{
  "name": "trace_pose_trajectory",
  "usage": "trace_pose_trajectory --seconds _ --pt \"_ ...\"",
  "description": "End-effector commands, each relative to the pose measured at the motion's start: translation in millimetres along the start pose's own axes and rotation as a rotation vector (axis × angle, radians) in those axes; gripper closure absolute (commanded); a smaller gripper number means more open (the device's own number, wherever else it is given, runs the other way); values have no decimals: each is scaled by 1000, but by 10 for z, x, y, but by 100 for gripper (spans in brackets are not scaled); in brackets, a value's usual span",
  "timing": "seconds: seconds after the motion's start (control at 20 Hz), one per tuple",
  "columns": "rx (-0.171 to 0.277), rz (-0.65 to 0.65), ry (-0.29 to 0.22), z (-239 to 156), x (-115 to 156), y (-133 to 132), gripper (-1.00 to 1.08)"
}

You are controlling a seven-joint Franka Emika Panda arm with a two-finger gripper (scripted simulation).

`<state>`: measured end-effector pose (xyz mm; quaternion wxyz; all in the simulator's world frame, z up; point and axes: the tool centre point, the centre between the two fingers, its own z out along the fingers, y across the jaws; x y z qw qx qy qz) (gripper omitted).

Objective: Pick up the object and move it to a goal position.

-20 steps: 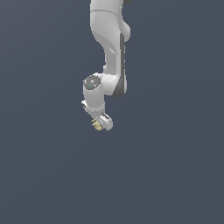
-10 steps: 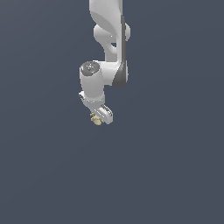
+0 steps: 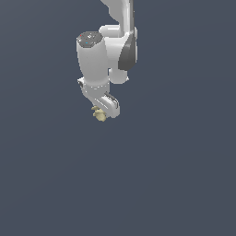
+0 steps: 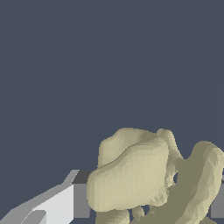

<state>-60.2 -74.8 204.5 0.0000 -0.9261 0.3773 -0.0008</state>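
Plain grey backdrop — pincer (image 3: 102, 112) clamps the object (image 3: 99, 114), nothing nearby.

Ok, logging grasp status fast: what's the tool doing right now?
Tool: closed on the pale yellow lump.

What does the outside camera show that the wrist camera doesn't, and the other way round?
Only the exterior view shows the white arm reaching down from above, with the gripper at its lower end. Only the wrist view shows the lump's bumpy, lobed surface up close, beside one white finger. Both show the pale yellow lump at the gripper against a plain dark grey background.
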Motion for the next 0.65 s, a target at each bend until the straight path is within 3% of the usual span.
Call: trace_pose_trajectory --seconds 0.0,0.6 --pt "-1 0 -1 -197 0 -4 108" --pt "-1 -1 -1 -595 14 -36 108"
